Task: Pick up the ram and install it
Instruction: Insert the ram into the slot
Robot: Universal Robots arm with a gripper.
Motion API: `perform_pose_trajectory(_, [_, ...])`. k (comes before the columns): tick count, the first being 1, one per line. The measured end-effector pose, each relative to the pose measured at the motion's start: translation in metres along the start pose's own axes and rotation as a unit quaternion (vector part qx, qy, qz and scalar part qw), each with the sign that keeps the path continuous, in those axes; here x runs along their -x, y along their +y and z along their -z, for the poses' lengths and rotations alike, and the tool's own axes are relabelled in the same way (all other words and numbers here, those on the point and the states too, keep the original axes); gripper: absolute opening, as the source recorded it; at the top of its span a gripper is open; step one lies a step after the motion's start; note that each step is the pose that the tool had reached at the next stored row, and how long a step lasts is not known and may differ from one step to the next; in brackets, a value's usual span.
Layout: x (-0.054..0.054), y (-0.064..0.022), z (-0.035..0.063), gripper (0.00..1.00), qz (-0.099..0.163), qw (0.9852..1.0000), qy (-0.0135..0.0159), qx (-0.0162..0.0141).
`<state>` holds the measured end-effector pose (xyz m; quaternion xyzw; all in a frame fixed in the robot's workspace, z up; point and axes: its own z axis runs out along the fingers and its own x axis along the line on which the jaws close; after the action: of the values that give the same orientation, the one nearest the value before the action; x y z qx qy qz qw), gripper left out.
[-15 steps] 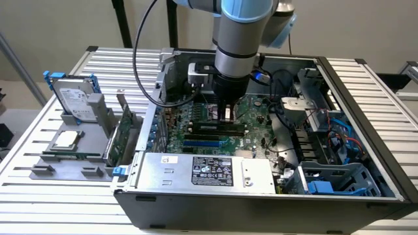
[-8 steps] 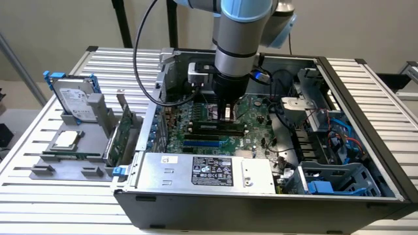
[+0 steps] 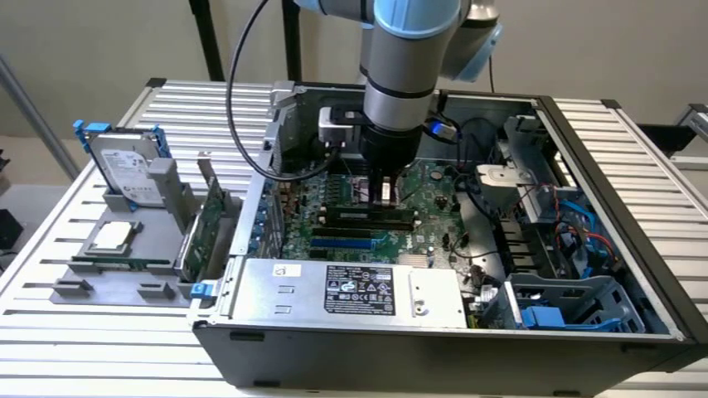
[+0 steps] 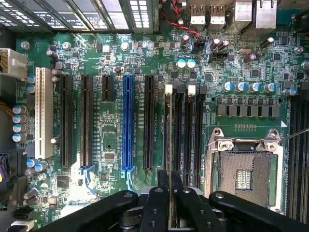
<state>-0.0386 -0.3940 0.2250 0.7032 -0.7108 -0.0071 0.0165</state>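
My gripper point(image 3: 384, 201) hangs straight down inside the open computer case, just above the motherboard point(image 3: 332, 224). In the wrist view its two black fingers point(image 4: 163, 193) are shut on the ram point(image 4: 168, 137). The ram is seen edge-on as a thin strip running away from the gripper point(image 4: 170, 178). It lies in line with the outermost of the black memory slots point(image 4: 186, 130), the one with a white latch point(image 4: 168, 89) at its far end. I cannot tell whether the stick sits in the slot or hovers over it. In the exterior view the ram point(image 3: 384, 191) shows as a long dark stick below the fingertips.
The open CPU socket point(image 4: 246, 169) lies beside the memory slots, with a blue expansion slot point(image 4: 128, 121) on the other side. On the exterior view's left, a grey holder carries a hard drive point(image 3: 122, 162) and an expansion card point(image 3: 205, 224). The power supply point(image 3: 354, 286) and cables point(image 3: 553, 224) crowd the case.
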Motion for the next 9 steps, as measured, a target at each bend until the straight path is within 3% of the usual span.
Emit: perform_pose_trajectory(9, [0.0002,-0.0001,-0.0023,0.0,0.001,1.0,0.0002,-0.0001])
